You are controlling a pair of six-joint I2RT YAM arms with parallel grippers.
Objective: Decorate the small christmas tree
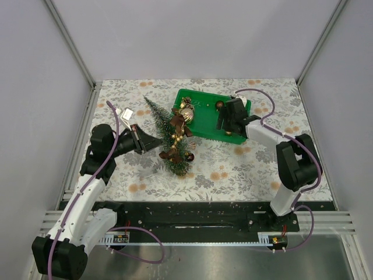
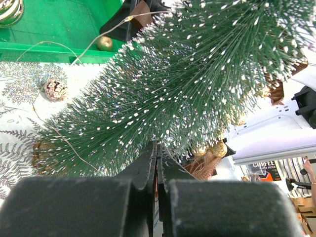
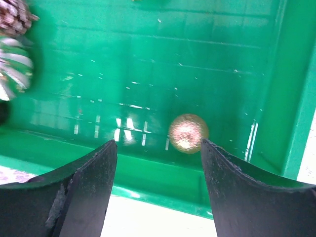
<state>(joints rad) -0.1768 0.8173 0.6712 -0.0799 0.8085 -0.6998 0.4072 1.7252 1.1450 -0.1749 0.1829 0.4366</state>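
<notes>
The small christmas tree (image 1: 166, 131) stands upright on the floral table. Brown bows and gold balls (image 2: 218, 148) hang on it. My left gripper (image 1: 157, 142) is shut, its tips (image 2: 158, 148) buried in the tree's bristles (image 2: 187, 84); whether they pinch anything is hidden. My right gripper (image 1: 227, 122) is open over the green tray (image 1: 204, 119). In the right wrist view a gold glitter ball (image 3: 188, 133) lies on the tray floor (image 3: 148, 59) just inside the right finger, with the gripper (image 3: 158, 145) above it.
The tray holds more ornaments: a pinecone (image 3: 15, 15), a striped silver bauble (image 3: 15, 64), a brown ball (image 1: 220, 105). A loose pinecone (image 2: 55, 90) lies on the cloth by the tray's edge. Enclosure walls ring the table.
</notes>
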